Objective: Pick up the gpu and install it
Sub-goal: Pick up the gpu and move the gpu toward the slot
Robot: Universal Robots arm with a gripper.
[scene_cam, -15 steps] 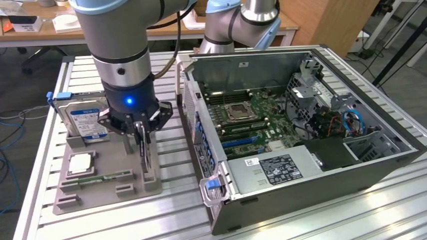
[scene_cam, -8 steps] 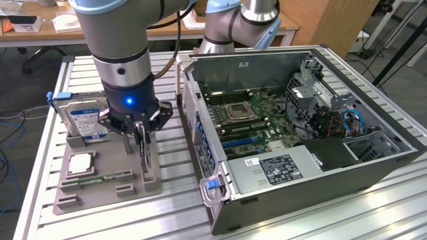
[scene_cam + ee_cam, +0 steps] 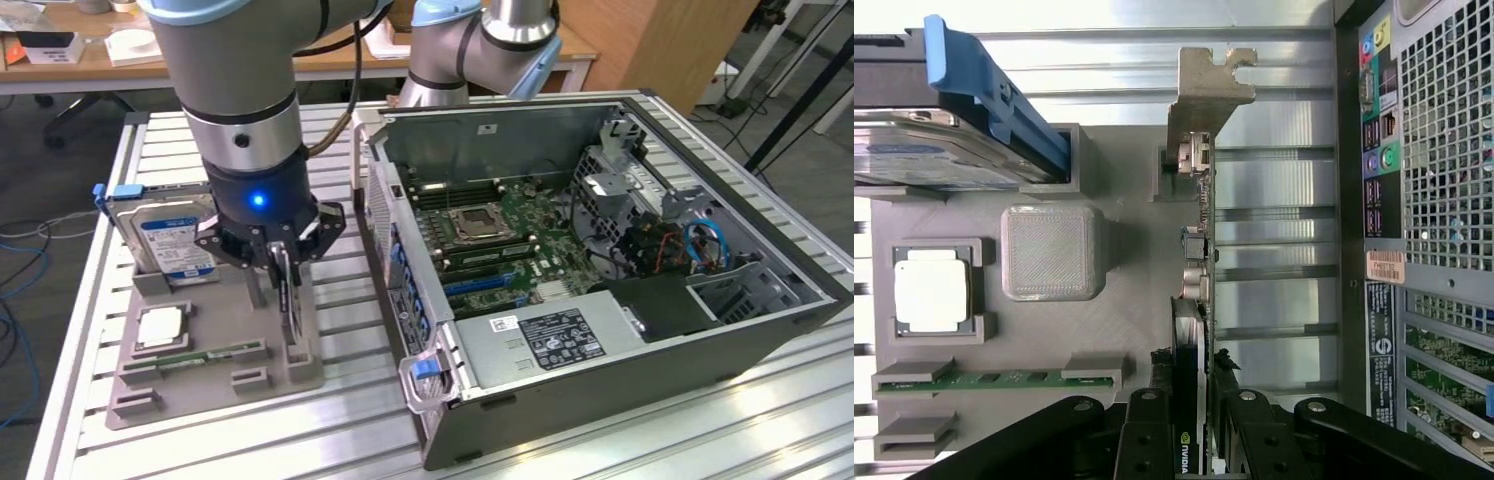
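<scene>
One gripper (image 3: pixel 283 262) (image 3: pixel 1192 405) is down over the gpu (image 3: pixel 291 308) (image 3: pixel 1199 290), which stands edge-on in its slots along the side of the tray (image 3: pixel 174 392) nearest the case (image 3: pixel 561 410); the metal bracket end of the card points away from the wrist. The jaws straddle the card's broad faces and look clamped on it, though the actual contact is hard to make sure of from the wrist view. The card sits seated in the tray, so the pick-up is the step in hand and the install has not begun; the open case lies just beside the tray on the bench (image 3: pixel 80 330), its board exposed. A drive (image 3: pixel 167 242) stands at the tray's far end, a chip (image 3: pixel 160 325) lies flat and a memory stick (image 3: pixel 214 352) stands on edge in the tray beside the gpu. As I judge it, freeing the card calls for a firm, square hold and a straight pull out of the slots, without tilting or dragging the tray.
</scene>
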